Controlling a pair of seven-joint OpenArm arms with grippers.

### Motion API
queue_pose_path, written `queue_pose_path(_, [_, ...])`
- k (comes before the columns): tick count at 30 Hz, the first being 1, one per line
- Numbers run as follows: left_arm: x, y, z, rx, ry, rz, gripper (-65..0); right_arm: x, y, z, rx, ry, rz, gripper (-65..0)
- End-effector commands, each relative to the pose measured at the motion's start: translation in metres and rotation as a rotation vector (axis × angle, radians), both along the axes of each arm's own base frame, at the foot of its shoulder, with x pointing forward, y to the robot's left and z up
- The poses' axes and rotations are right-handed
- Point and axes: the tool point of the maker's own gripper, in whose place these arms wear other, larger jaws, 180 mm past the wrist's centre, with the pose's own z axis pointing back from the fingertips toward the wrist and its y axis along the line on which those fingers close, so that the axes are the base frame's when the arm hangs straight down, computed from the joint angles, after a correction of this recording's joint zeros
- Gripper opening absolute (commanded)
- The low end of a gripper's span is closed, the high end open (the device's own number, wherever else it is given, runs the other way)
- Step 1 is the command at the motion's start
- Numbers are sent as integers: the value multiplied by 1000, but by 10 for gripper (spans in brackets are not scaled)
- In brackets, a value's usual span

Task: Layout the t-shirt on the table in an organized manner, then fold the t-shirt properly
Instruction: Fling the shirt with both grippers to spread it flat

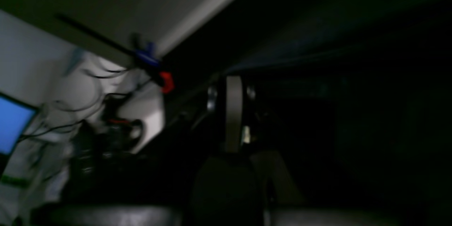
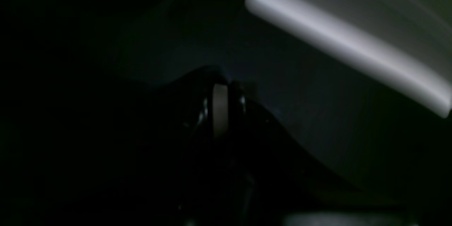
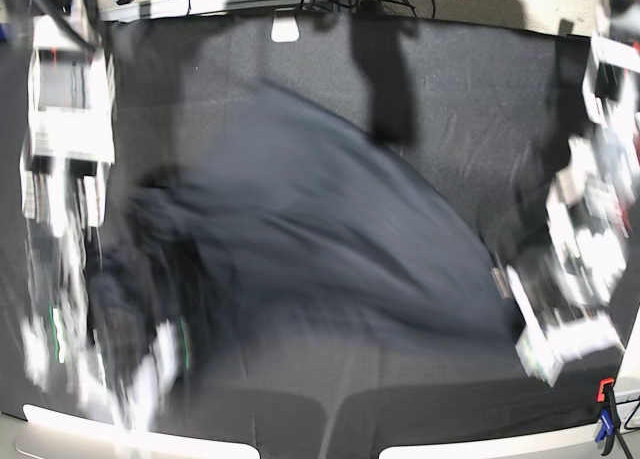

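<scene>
on table [image 3: 450, 129], blurred t-shirt [image 3: 330, 249] apparently stretched wide.

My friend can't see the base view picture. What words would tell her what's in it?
A dark navy t-shirt, blurred by motion, is stretched in a wide sheet across the black-covered table. A blurry robot arm stands at each side of it, the left gripper at one end and the right gripper at the bunched end.

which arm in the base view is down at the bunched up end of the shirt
The right gripper, at image left: the t-shirt is crumpled into a heap there. The left gripper has the stretched-out end.
</scene>
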Motion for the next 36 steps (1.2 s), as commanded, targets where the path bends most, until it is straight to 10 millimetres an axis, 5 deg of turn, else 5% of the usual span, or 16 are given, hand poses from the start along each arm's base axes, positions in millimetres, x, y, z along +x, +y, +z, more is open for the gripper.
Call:
queue_pose_path(1, [13,18,52,2,-125,42,-650,18,-4,69,22,-152,-16,-650])
queue_pose_path(6, [18,70,125,-206,-268,161,-650,26,-13,190,1,-300,-45,-650])
queue_pose_path(8, [12,86,139,-255,-303,182,-650,23,-15,210,13,-325,-40,-650])
queue_pose_path(10, [6,90,139,-310,-285,155,-650,22,-17,209,14,-309,-41,-650])
queue_pose_path(15, [-12,80,123,-374,-210,76,-650,15,-26,161,-8,-172,-48,-650])
queue_pose_path(20, [-44,59,65,-319,-72,-3,-650,-15,-65,93,-86,-15,-75,-650])
queue_pose_path(29, [-125,36,-46,-287,179,-47,-650,-108,-160,-6,-263,188,-227,-650])
queue_pose_path(36, [-198,27,-103,-200,372,-51,-650,-186,-198,-54,-189,288,-291,-650])
